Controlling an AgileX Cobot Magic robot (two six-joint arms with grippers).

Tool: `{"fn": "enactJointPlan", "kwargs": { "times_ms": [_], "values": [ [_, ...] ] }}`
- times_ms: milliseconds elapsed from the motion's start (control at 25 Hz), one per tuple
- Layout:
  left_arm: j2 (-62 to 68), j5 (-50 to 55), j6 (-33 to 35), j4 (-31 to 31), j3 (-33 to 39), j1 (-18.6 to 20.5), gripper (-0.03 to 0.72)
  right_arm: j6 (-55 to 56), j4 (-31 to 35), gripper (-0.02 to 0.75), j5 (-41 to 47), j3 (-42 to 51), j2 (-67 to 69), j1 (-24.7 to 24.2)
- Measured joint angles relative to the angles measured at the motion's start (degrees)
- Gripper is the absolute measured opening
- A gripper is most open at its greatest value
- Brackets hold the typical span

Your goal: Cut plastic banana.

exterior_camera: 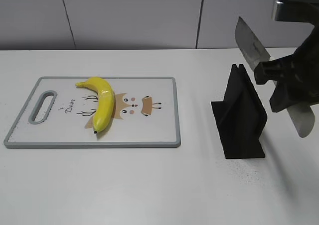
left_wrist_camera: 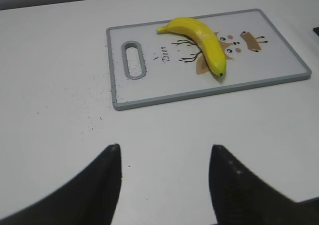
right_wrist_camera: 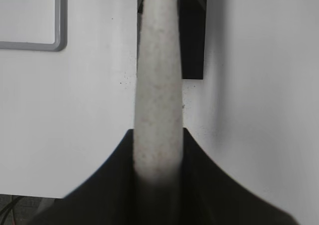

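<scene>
I see the banana (exterior_camera: pixel 101 102) lying on the cutting board (exterior_camera: pixel 164 135), untouched. My right hand (right_wrist_camera: pixel 158 160) is clamped on a knife (exterior_camera: pixel 250 45) above the black stand (exterior_camera: pixel 240 118); my left hand (left_wrist_camera: pixel 164 180) hangs apart over the counter (exterior_camera: pixel 149 185).

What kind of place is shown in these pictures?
Probably a robot test bench staged as a kitchen: a bare white table against grey panels, a deer-print cutting board with a plastic banana, and a black knife stand.

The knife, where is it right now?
The knife is on the exterior view's right, held by the right gripper above the black knife stand.
</scene>
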Motion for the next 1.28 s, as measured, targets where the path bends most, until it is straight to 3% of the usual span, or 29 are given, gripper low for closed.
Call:
{"fn": "enactJointPlan", "kwargs": {
  "times_ms": [240,600,1280],
  "values": [
    [-0.1,0.0,0.0,-0.1,0.0,-1.5,0.520,1.0,-0.5,0.160,-1.5,0.0,0.0,0.0],
    [-0.1,-0.1,-2.4,1.7,0.0,0.8,0.516,1.1,-3.0,0.160,-1.7,0.1,2.5,0.0],
    [-0.1,-0.1,-2.8,1.8,0.0,0.9,0.516,1.1,-4.0,0.160,-4.5,0.5,8.6,0.0]
  ]
}}
